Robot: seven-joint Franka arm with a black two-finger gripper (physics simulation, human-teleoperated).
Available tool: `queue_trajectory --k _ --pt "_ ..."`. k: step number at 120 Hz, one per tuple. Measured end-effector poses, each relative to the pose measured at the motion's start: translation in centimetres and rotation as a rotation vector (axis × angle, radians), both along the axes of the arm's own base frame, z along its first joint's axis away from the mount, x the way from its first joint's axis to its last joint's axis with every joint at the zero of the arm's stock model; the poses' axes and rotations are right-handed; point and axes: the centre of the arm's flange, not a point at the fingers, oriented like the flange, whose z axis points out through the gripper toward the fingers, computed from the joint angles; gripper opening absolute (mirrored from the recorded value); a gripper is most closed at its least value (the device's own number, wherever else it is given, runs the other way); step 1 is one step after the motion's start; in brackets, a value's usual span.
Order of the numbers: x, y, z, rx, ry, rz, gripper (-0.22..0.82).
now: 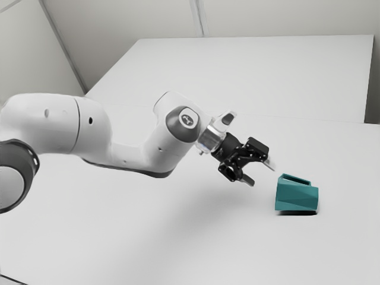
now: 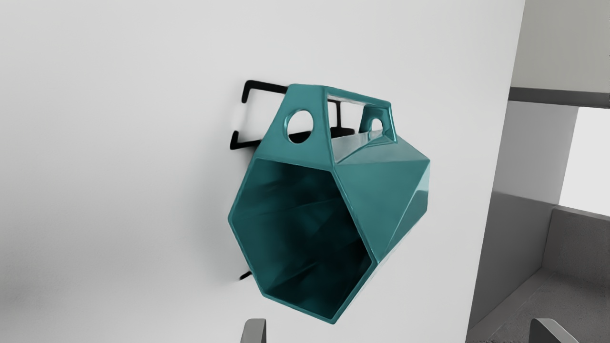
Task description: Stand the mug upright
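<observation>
The spread, empty jaws stand just short of the glossy teal faceted mug (image 1: 297,196), which lies sideways on the smooth white bench (image 1: 148,225). I'd close evenly on its wall (image 2: 379,200), lift slightly, then swing the mouth upward slowly and lower gently. Its open hexagonal mouth (image 2: 305,238) faces the jaws, long axis running away from them, nearly level, angular handle (image 2: 312,102) uppermost.

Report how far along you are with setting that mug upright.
Early on. Done, it seems: only the approach, with my open gripper near the mug, its mouth facing my fingers. In hand: nothing; there is a gap between us. Left: grasping it, turning it upright and letting go, as it lies on its side, handle uppermost.
</observation>
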Motion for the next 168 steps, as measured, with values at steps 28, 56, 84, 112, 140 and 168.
queue_trajectory --k 28,56,84,112,140,168 --pt "0.1 -4.2 -3.3 -0.094 0.008 0.003 0.6" --pt "0.2 -5.9 -5.0 -0.129 -0.011 -0.014 0.6" --pt "0.7 -6.8 -6.0 -0.171 -0.024 -0.011 0.47" --pt "0.7 -6.9 -6.1 -0.19 -0.053 -0.023 0.18" --pt "1.1 -6.9 -5.2 -0.195 -0.1 -0.049 -0.08" --pt "1.2 -7.1 -3.7 -0.196 -0.148 -0.074 -0.12"
